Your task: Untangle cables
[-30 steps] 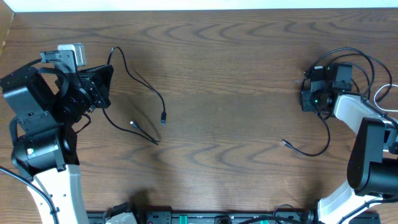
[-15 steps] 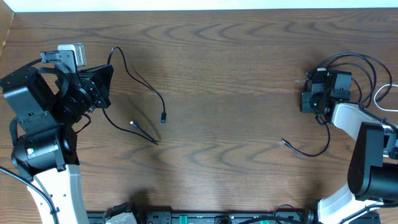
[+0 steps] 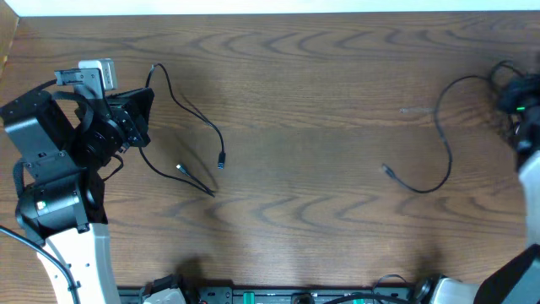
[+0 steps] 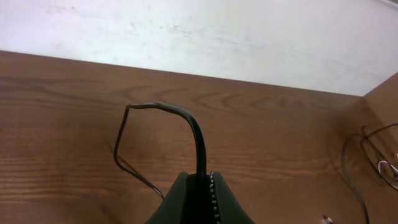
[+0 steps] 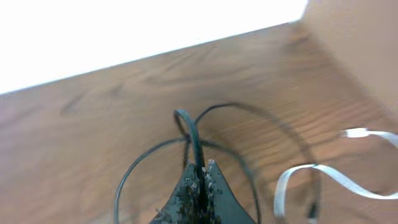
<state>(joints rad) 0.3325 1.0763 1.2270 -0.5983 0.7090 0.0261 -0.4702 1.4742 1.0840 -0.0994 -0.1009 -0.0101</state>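
A thin black cable [image 3: 190, 114] runs from my left gripper [image 3: 145, 95] across the left of the table, its plug ends lying near the middle left. In the left wrist view my left gripper [image 4: 202, 183] is shut on this cable [image 4: 194, 134], which arches up from the jaws. A second black cable [image 3: 440, 148] curves from the right edge down to a plug at the centre right. My right gripper [image 5: 200, 173] is shut on that cable [image 5: 186, 127], with loops around it. A whitish cable [image 5: 323, 174] lies to its right.
The wooden table [image 3: 321, 101] ends at a white strip along its far edge. The left arm's body [image 3: 51, 169] fills the left side. The right arm [image 3: 527, 135] sits at the right edge, mostly out of view. A raised wooden side wall [image 5: 354, 56] stands at the right.
My right gripper has moved right to the table's edge with the black cable, drawing it out into a long open curve. The left arm and its cable have not moved.
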